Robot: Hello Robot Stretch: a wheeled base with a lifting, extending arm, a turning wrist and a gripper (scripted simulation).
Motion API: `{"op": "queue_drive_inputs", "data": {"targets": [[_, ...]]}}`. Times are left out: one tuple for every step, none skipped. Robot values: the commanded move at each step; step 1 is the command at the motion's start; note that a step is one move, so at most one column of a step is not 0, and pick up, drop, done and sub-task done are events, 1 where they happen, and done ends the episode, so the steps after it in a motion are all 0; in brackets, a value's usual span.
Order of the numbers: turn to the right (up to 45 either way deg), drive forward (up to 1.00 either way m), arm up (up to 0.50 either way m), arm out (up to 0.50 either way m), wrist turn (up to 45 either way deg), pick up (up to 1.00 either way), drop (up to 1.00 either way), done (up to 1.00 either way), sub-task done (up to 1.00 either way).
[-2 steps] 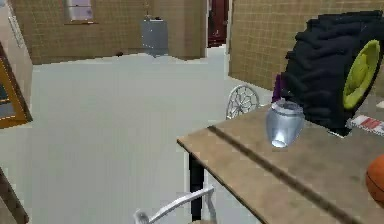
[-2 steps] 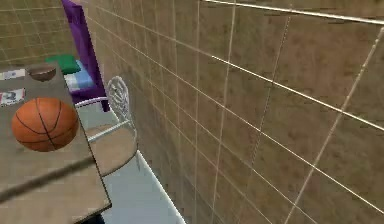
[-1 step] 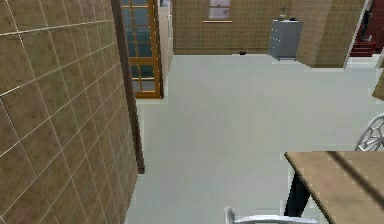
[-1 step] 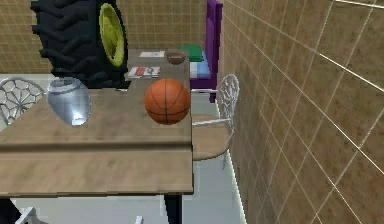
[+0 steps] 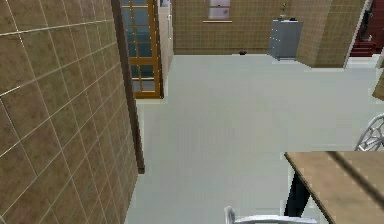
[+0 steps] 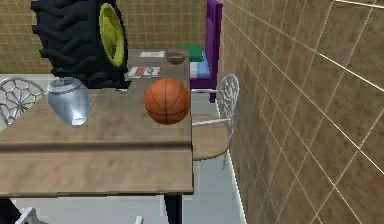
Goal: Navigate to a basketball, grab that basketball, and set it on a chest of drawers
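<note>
In the arm side view, the basketball (image 6: 167,101) is at frame centre, toward the right side of the wooden table (image 6: 100,150). It rests on the tabletop. A grey-blue vase (image 6: 68,101) stands on the table at centre left. A large black tyre (image 6: 80,40) is at upper left. A white wire chair (image 6: 226,100) is just right of the ball. The state of the gripper's jaws cannot be told. In the forward view, a grey chest of drawers (image 5: 285,40) stands at upper right, across the pale floor (image 5: 220,110).
</note>
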Motion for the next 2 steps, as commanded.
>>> {"op": "queue_drive_inputs", "data": {"targets": [[0.0, 0.0, 0.38, 0.0, 0.0, 0.0, 0.0, 0.0, 0.0], [0.0, 0.0, 0.0, 0.5, 0.0, 0.0, 0.0, 0.0, 0.0]]}}
